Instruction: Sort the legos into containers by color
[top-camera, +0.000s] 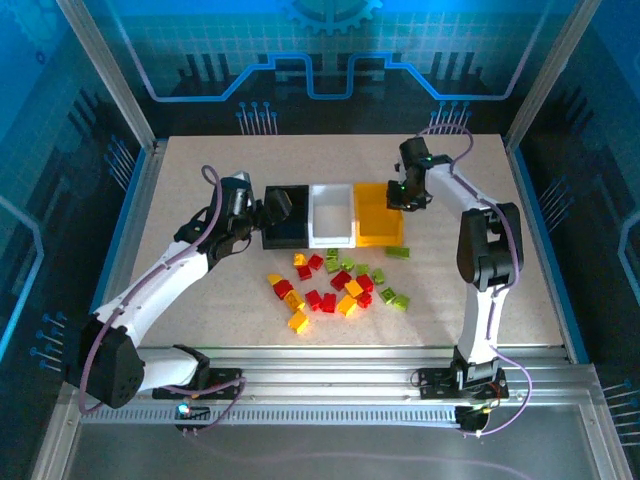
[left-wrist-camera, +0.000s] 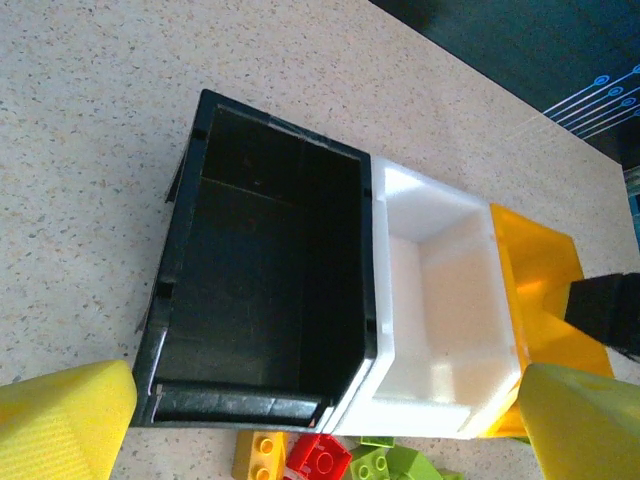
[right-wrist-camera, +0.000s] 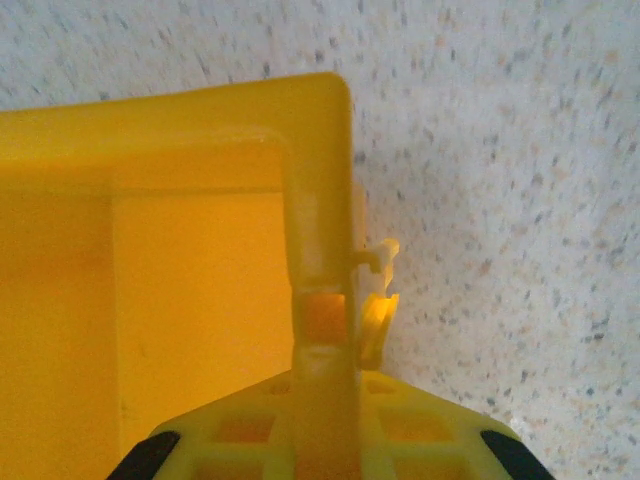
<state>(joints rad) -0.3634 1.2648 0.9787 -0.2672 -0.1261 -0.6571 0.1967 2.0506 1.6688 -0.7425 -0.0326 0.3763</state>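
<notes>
Three containers stand in a row: a black bin (top-camera: 285, 218), a white bin (top-camera: 332, 213) and a yellow bin (top-camera: 376, 215). The legos (top-camera: 340, 282), red, yellow-orange and lime green, lie scattered on the table in front of them. My left gripper (top-camera: 272, 207) hangs open at the black bin's left side, with nothing between its fingers. From the left wrist I look into the black bin (left-wrist-camera: 262, 300), the white bin (left-wrist-camera: 440, 310) and the yellow bin (left-wrist-camera: 535, 270); a yellow lego (left-wrist-camera: 260, 455), a red one (left-wrist-camera: 322, 457) and a green one (left-wrist-camera: 392, 465) lie below them. My right gripper (top-camera: 406, 198) is shut on the yellow bin's right wall (right-wrist-camera: 322, 250).
The bins sit mid-table, with the brick pile just in front of them. One green lego (top-camera: 398, 252) lies apart near the yellow bin's front right corner. Bare table lies to the far left, the far right and behind the bins. A metal rail (top-camera: 330, 385) runs along the near edge.
</notes>
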